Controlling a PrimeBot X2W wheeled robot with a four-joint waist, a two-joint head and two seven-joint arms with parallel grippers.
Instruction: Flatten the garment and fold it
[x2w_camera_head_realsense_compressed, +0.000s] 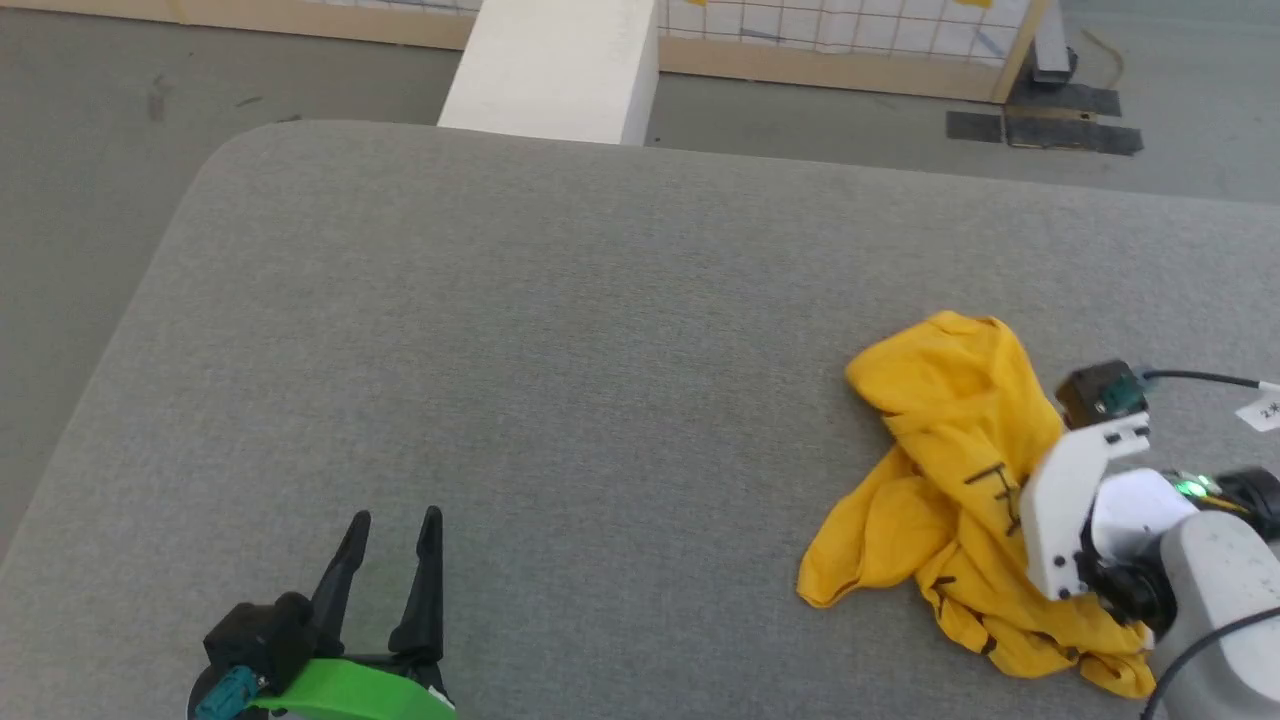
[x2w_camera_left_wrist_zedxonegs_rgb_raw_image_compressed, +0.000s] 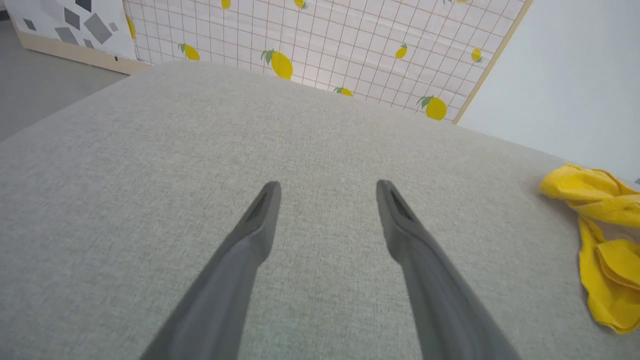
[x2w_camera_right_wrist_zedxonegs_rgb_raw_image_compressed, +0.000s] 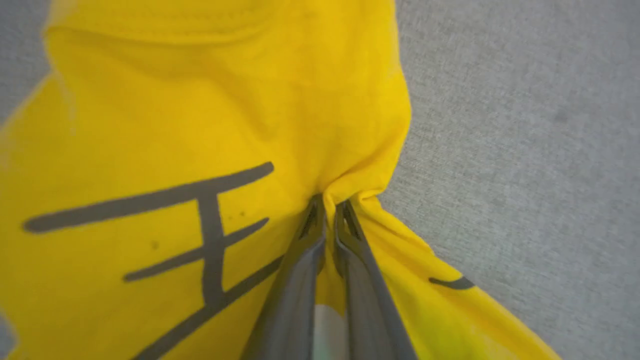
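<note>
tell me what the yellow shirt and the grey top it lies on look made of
The garment: soft, thin matte cloth, probably cotton knit; it puckers where the right claw pinches it. The grey surface: matte woven upholstery-like fabric, fine weave grain visible.

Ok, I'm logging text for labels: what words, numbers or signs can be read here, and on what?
"2": white tag, head view's right edge; what follows is cut off and blurred.
"王", or strokes like it: black print on the garment, beside the shut right hand.
Nothing else legible.
</note>
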